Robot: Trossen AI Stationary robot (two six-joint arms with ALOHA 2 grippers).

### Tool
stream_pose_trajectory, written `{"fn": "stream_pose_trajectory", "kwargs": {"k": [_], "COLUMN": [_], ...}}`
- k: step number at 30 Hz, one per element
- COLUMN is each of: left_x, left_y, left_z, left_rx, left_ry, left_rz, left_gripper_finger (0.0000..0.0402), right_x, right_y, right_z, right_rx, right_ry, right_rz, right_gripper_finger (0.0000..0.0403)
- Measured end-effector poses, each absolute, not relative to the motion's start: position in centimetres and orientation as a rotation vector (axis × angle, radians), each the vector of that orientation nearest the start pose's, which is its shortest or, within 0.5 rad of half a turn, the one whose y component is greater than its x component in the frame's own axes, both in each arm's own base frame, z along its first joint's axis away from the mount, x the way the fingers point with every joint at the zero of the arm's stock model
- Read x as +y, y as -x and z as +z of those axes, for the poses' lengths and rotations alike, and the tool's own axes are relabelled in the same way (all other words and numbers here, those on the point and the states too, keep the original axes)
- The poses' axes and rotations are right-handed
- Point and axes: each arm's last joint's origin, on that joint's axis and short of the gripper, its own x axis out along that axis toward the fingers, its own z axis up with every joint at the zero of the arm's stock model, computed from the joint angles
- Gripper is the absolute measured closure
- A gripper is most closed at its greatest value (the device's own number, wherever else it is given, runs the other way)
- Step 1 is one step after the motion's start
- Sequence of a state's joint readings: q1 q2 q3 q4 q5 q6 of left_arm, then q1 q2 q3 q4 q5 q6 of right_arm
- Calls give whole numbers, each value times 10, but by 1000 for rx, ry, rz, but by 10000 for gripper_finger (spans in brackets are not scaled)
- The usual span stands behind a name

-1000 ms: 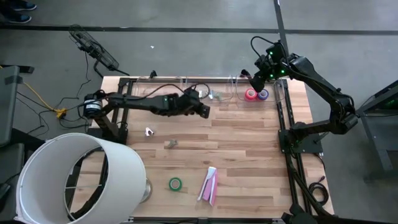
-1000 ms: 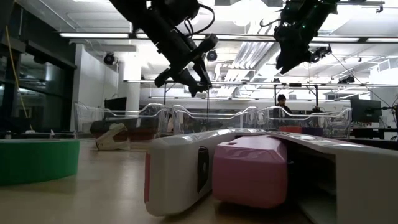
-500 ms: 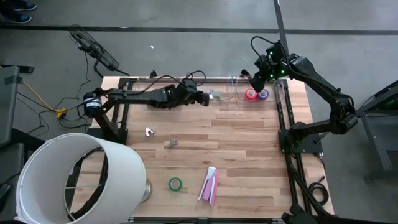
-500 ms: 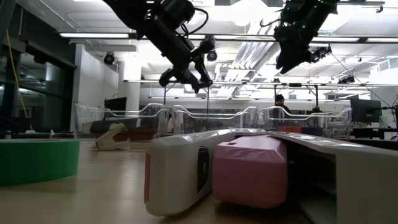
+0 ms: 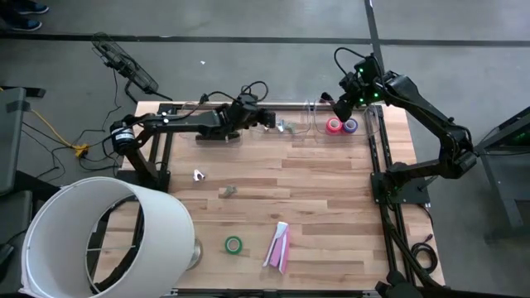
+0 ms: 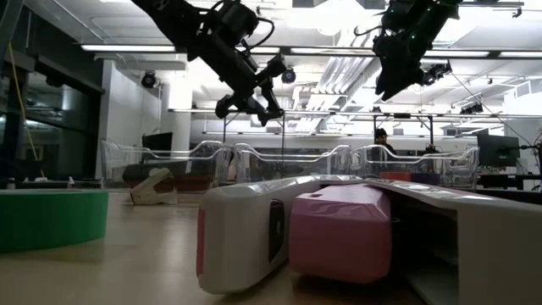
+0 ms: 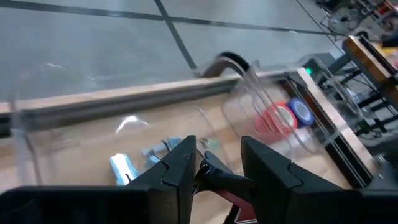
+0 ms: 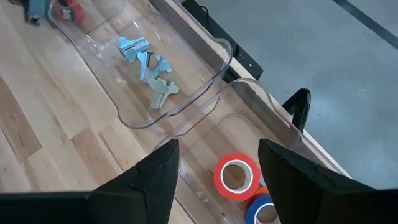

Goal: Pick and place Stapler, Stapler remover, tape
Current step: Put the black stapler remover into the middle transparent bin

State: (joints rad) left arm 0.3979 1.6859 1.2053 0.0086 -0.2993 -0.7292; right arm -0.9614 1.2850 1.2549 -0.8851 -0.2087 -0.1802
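Note:
My left gripper hangs over the clear trays at the far edge and is shut on a small black-and-red stapler remover. Blue stapler removers lie in the middle tray below it. My right gripper is open and empty above the right tray, where a red tape roll and a purple-blue one lie flat. A green tape roll and the white and pink staplers lie near the near edge. My left gripper pinches the black-and-red stapler remover between its two fingers, with the remover's dark body in the gap. It is lifted clear, above the middle tray. Which part the pads are on is hidden by the fingers themselves.
A white stapler remover and a grey one lie on the left half of the wooden table. A large white drum covers the near left corner. The clear tray walls stand along the far edge.
My left gripper has carried the remover toward the table's far edge, from over the bare boards to above the clear trays, and the arm has swung with it. My right arm has kept still.

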Motion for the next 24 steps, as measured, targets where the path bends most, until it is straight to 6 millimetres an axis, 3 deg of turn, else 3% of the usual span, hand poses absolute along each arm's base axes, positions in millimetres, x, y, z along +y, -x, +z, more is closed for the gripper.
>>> {"fn": "stream_pose_trajectory", "kwargs": {"k": [8, 18, 24], "left_x": [176, 191, 193], "left_y": [-338, -350, -353], "left_z": [261, 224, 213], "left_rx": [192, 246, 258], "left_ry": [716, 730, 745], "left_rz": [894, 931, 946], "left_gripper_finger": [289, 292, 291], "right_x": [-203, -204, -204], "right_y": [-149, -149, -149], "right_z": [334, 335, 335], "right_rx": [818, 809, 809], "right_ry": [-357, -361, -361], "right_rz": [-630, -636, -636], "right_gripper_finger": [192, 192, 192]}}
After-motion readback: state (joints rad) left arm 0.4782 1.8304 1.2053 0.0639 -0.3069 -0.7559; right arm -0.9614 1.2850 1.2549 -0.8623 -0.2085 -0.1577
